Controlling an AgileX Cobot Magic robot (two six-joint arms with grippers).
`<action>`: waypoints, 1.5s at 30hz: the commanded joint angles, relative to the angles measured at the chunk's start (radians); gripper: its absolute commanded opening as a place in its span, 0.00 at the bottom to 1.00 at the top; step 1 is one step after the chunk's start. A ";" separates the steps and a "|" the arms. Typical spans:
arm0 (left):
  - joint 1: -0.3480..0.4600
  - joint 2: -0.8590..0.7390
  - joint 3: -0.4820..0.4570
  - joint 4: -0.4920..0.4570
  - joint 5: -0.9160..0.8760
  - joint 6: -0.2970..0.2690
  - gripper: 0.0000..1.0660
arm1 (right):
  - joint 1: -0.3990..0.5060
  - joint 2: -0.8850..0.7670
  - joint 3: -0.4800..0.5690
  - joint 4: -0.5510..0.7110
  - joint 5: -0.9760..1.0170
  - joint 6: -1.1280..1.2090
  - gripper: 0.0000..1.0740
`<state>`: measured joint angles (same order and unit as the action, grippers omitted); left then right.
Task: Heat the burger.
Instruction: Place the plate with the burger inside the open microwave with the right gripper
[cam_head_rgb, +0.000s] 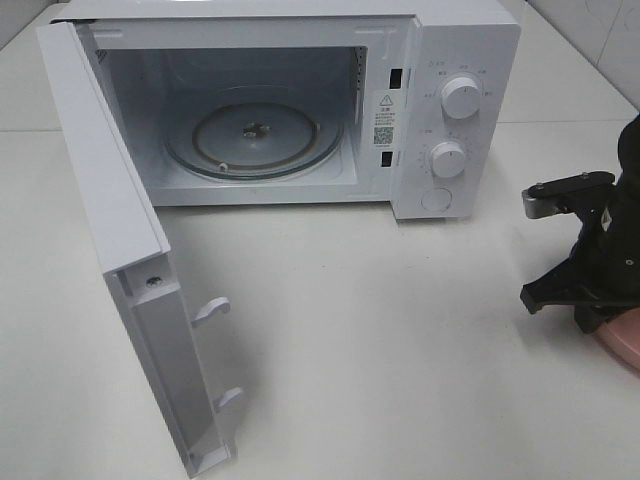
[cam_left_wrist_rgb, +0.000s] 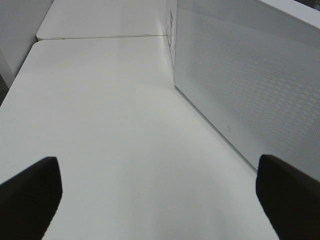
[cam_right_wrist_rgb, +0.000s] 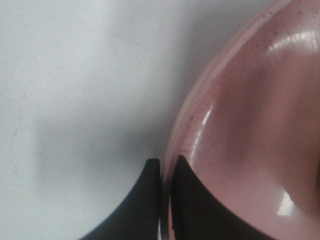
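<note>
One microwave door (cam_left_wrist_rgb: 240, 75) beside wide-open left claw (cam_left_wrist_rgb: 157, 172); right claw (cam_right_wrist_rgb: 165, 167) pinches pink plate (cam_right_wrist_rgb: 250, 125)

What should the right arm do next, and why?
Probably lift the plate slightly off the table: the right gripper is shut on its rim, the microwave door stands open and the turntable is bare.

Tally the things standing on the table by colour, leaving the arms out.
White, the microwave: 1
Pink, the pink plate: 1
Total: 2
</note>
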<state>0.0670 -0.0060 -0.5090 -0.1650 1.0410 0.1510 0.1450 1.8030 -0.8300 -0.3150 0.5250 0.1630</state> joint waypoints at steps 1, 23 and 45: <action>-0.001 -0.016 0.002 -0.006 -0.005 -0.001 0.92 | -0.003 -0.037 0.007 -0.021 0.053 0.025 0.00; -0.001 -0.016 0.002 -0.006 -0.005 -0.001 0.92 | 0.136 -0.157 0.007 -0.269 0.260 0.229 0.00; -0.001 -0.016 0.002 -0.006 -0.005 -0.001 0.92 | 0.301 -0.232 0.007 -0.281 0.455 0.237 0.00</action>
<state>0.0670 -0.0060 -0.5090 -0.1650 1.0410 0.1510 0.4240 1.5900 -0.8260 -0.5440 0.9280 0.3930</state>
